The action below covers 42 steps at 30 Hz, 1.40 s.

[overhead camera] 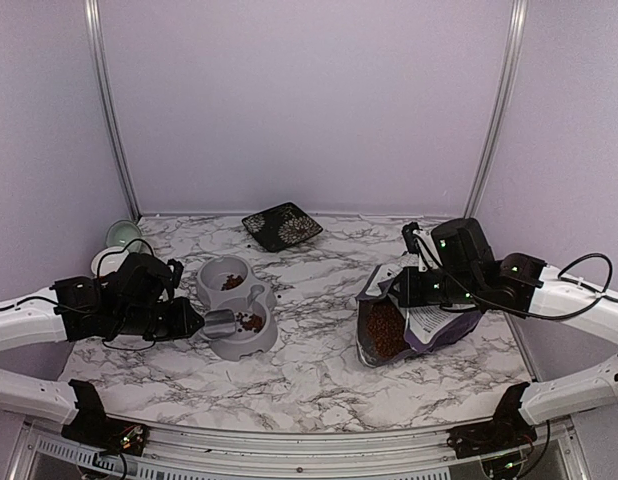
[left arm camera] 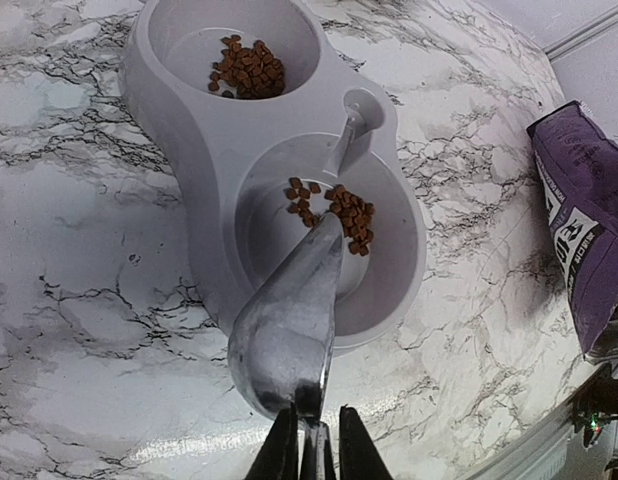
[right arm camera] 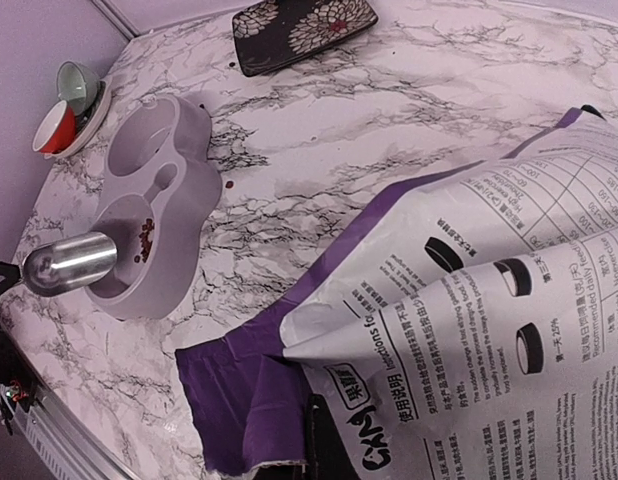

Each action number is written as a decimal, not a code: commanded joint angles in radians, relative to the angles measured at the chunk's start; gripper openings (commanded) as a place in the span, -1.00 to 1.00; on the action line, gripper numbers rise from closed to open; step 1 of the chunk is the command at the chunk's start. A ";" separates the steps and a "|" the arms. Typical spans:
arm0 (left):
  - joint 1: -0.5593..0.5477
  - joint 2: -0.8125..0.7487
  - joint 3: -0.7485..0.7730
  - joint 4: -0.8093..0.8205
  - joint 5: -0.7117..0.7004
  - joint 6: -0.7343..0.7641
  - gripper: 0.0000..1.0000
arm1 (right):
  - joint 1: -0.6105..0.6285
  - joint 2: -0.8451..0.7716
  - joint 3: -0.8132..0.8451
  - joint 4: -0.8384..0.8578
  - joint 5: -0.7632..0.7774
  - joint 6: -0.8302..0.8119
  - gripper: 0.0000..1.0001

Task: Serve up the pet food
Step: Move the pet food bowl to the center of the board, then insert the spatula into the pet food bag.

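Pinched in my left tool [left arm camera: 309, 445] at frame bottom, the shiny metal scoop [left arm camera: 289, 330] overhangs loose, light reddish-brown kibble pellets [left arm camera: 344, 212], best scooped, never gripped.

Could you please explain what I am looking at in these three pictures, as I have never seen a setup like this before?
These are two robot arms bolted at the near edge of a marble-patterned table. One picture looks down from above and behind; the other two come from cameras on each wrist. The left gripper holds a metal scoop, tipped over the near compartment of a grey double bowl; kibble lies in both compartments. The right gripper holds the open purple-and-white food bag. A dark flowered plate and two small cups sit at the back.
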 commanded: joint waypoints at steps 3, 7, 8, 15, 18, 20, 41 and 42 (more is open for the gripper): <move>-0.045 -0.025 0.099 -0.091 -0.050 0.041 -1.00 | -0.026 -0.020 0.037 -0.013 0.032 0.031 -1.00; -0.062 -0.033 0.133 -0.086 -0.038 0.044 -1.00 | -0.026 -0.023 0.033 -0.011 0.026 0.033 -1.00; -0.064 -0.034 0.140 -0.079 -0.032 0.045 -1.00 | -0.025 -0.022 0.033 -0.013 0.026 0.033 -1.00; -0.081 -0.013 0.181 0.004 0.071 0.093 -1.00 | -0.026 -0.002 0.037 -0.010 0.022 0.035 -1.00; -0.093 0.012 0.197 0.053 0.127 0.128 -1.00 | -0.026 0.000 0.036 -0.010 0.029 0.037 -1.00; -0.100 0.031 0.203 0.096 0.172 0.152 -1.00 | -0.026 0.002 0.033 -0.011 0.035 0.037 -1.00; -0.215 0.137 0.171 0.435 0.402 0.214 -1.00 | -0.027 0.117 0.080 0.033 -0.017 0.026 -1.00; -0.219 0.143 0.171 0.443 0.402 0.214 -1.00 | -0.026 0.128 0.088 0.036 -0.021 0.025 -1.00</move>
